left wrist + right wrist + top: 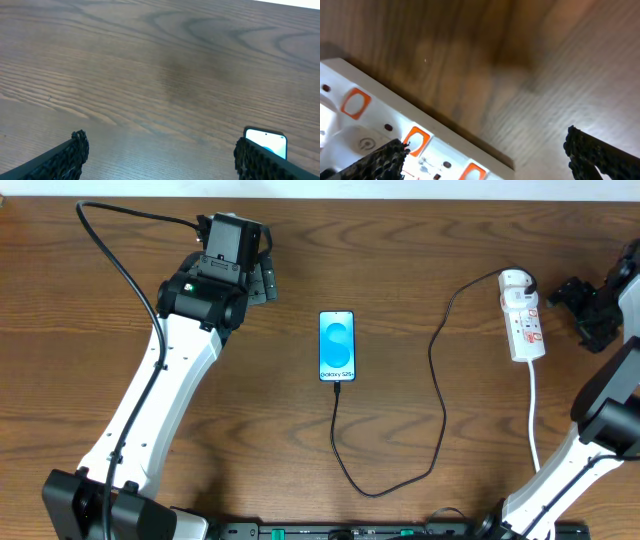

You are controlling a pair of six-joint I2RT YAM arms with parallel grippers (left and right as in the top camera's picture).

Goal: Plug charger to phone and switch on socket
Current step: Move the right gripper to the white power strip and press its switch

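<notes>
left gripper (161, 152) is hanging wide open over bare table (150, 60), gripping nothing. phone (337, 346) is lying flat just off its right finger, screen up n glowing. it's looking rigid, slick, glass-faced, so prob better braced at the long edges than shoved. charger (441, 410) is looping from the phone's bottom edge round to the socket (522, 320). connector (338, 384) seems to be touching the phone, can't tell if it's seated. cord's thin n floppy, so i'd be taking the stiff connector, not the cable. right gripper (485, 145) is hovering wide open too, empty, w/ the socket's orange-framed buttons (356, 103) by its left finger. strip's looking light, likely sliding under a press.
</notes>
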